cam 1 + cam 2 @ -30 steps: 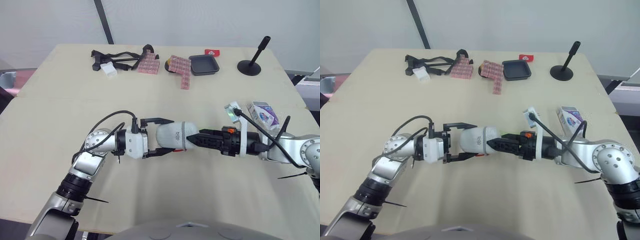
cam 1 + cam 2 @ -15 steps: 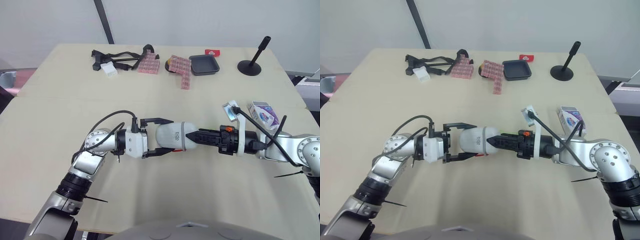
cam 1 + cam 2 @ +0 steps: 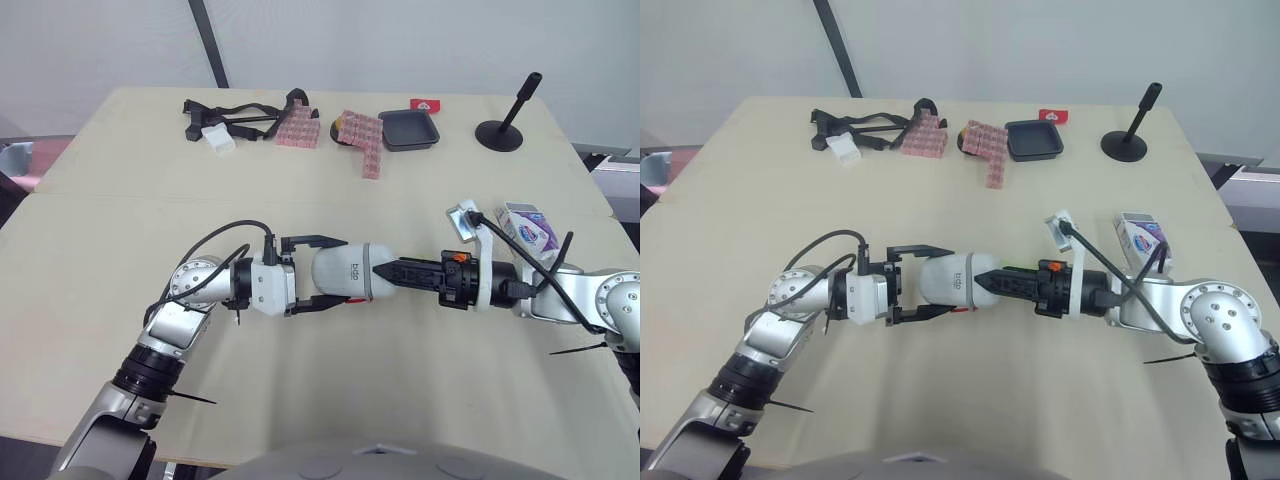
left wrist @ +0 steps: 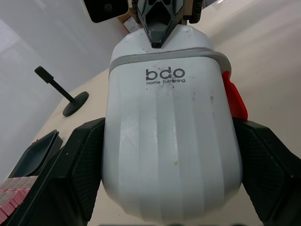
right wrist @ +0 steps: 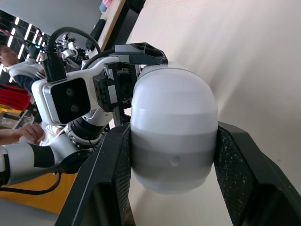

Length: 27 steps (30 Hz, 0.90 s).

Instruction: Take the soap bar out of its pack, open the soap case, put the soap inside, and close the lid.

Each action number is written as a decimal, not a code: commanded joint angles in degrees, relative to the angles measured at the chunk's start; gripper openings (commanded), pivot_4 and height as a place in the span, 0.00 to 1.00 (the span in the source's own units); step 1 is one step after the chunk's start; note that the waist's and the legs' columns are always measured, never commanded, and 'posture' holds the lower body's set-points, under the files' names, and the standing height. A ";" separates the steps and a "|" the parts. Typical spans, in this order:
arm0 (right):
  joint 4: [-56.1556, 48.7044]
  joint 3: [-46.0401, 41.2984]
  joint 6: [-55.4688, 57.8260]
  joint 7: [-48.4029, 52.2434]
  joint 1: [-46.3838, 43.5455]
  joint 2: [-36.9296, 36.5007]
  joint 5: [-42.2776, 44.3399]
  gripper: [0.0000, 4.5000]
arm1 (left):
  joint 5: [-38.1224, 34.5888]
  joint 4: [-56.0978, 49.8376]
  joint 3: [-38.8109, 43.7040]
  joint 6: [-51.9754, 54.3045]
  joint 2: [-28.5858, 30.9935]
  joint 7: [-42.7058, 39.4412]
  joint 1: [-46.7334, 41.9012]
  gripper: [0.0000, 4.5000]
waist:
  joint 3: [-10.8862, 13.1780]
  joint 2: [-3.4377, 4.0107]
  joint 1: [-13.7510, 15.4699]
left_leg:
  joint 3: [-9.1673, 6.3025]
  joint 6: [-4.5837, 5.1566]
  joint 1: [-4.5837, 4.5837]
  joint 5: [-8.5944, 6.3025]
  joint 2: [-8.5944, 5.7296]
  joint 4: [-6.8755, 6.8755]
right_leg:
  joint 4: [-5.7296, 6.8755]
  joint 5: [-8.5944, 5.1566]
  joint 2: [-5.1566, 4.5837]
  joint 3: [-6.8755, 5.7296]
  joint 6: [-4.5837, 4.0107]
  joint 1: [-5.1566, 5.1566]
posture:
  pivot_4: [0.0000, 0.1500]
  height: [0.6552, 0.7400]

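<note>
A white soap case (image 3: 350,272) on a pale beige desk (image 3: 120,230), with black-fingered robot hands.

The soap case is white with a grey band, dark grey "bdo" lettering and a bright red tab (image 4: 233,96). The left hand (image 3: 342,271) and right hand (image 3: 377,271) have black fingers on white and silver wrists; the right has a small orange spot. The soap pack (image 3: 527,225) is white with purple and blue print. Other colours on the desk: a black tray (image 3: 408,129), a red card (image 3: 425,104), pink chequered blocks (image 3: 362,135), black straps (image 3: 235,112) and a black stand (image 3: 503,125).
</note>
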 commanded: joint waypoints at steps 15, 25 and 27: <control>-0.27 -2.12 1.25 4.70 0.44 -2.08 5.04 0.45 | -1.11 -0.45 1.14 0.94 0.58 1.41 -0.57 0.77 | 0.00 0.00 0.03 | 0.00 0.01 -0.04 0.01 0.01 0.07 | 0.03 0.00 -0.01 -0.04 0.00 0.00 | 1.00 1.00; 2.17 -8.58 2.51 6.25 5.18 -8.93 3.73 0.45 | -1.33 -0.80 1.09 1.58 1.10 1.48 -0.19 0.77 | 0.00 0.00 0.68 | 0.00 0.02 -0.12 0.01 0.02 0.12 | 0.01 0.00 -0.04 -0.08 0.00 0.00 | 1.00 1.00; 3.25 -10.73 3.41 7.30 6.53 -11.47 2.15 0.45 | -1.44 -0.71 1.16 1.58 1.33 1.39 -0.22 0.77 | 0.00 0.00 0.91 | 0.00 0.03 -0.15 0.01 0.02 0.15 | 0.01 0.00 -0.05 -0.09 0.00 0.00 | 1.00 1.00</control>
